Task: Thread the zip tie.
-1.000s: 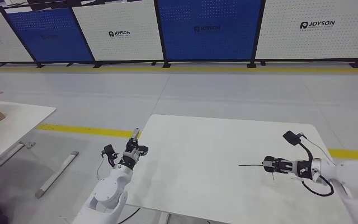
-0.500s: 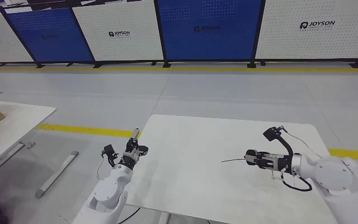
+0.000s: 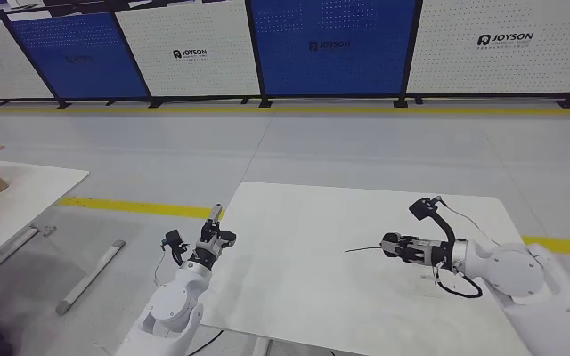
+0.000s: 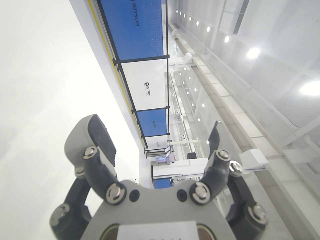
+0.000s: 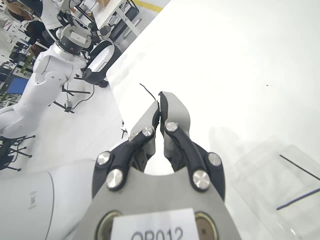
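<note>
My right gripper (image 3: 388, 245) hangs over the right half of the white table (image 3: 294, 222), shut on a thin black zip tie (image 3: 361, 249). The tie's free end points toward the table's middle. In the right wrist view the fingers (image 5: 150, 116) pinch the zip tie (image 5: 147, 90), and a short curved tail sticks out past the right gripper (image 5: 159, 102). My left gripper (image 3: 216, 224) stands at the table's left edge, pointing level. In its own view the left gripper (image 4: 160, 136) is open and holds nothing.
A clear flat tray (image 5: 270, 166) lies on the table beside my right wrist, with two more dark zip ties (image 5: 298, 169) on it. My left arm (image 5: 71, 38) rises beyond the table's far edge in the right wrist view. A second white table (image 3: 36, 191) stands at far left.
My right gripper has carried the zip tie leftward, from the table's right half toward its middle. The left arm has kept still.
</note>
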